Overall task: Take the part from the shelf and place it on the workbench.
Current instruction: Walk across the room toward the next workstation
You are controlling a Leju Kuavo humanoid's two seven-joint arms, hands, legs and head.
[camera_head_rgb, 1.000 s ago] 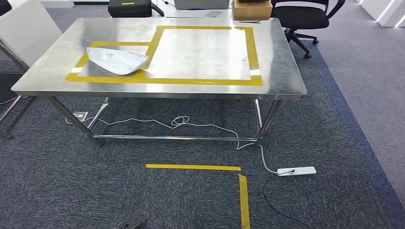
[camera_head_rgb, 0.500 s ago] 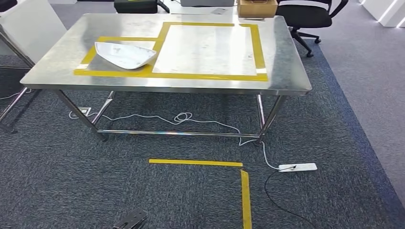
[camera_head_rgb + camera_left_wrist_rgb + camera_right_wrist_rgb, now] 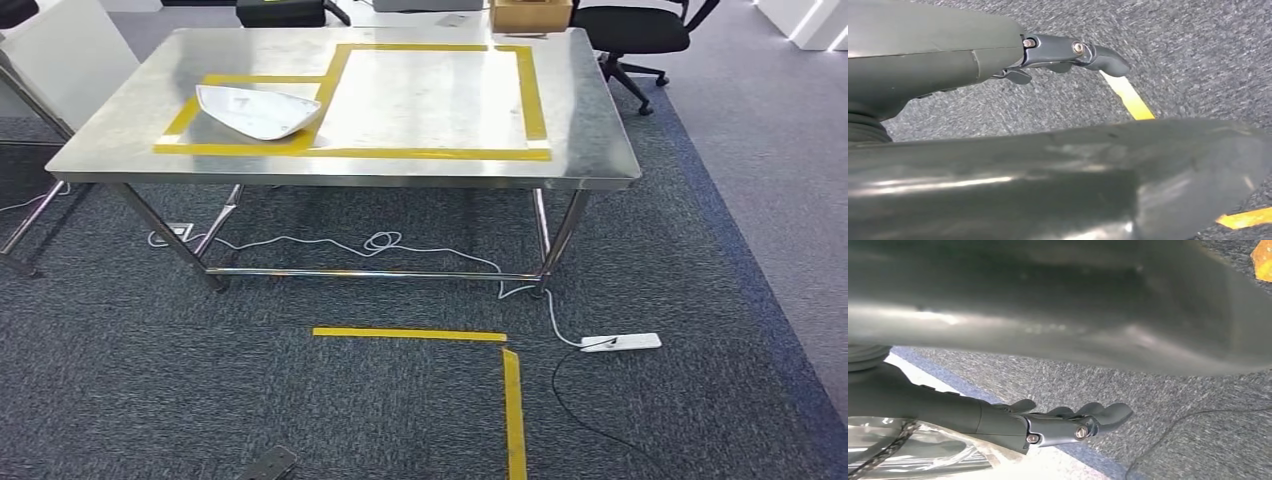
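Observation:
The part (image 3: 255,110), a white curved shell, lies on the steel workbench (image 3: 590,130) inside the smaller yellow-taped rectangle at its left. The larger taped rectangle to its right holds nothing. In the left wrist view my left hand (image 3: 1068,52) hangs over grey carpet with its fingers stretched out and nothing in them. In the right wrist view my right hand (image 3: 1068,422) hangs the same way over the carpet, fingers loosely extended and holding nothing.
Yellow tape (image 3: 410,334) marks a corner on the carpet in front of the workbench. A white cable (image 3: 380,243) runs under the table to a power strip (image 3: 620,342). Behind the table stand a black office chair (image 3: 640,25), a cardboard box (image 3: 530,14) and a black case (image 3: 285,12).
The whole head picture has shifted, so the camera has moved: the workbench now sits a little higher in view. The part keeps its place on the table.

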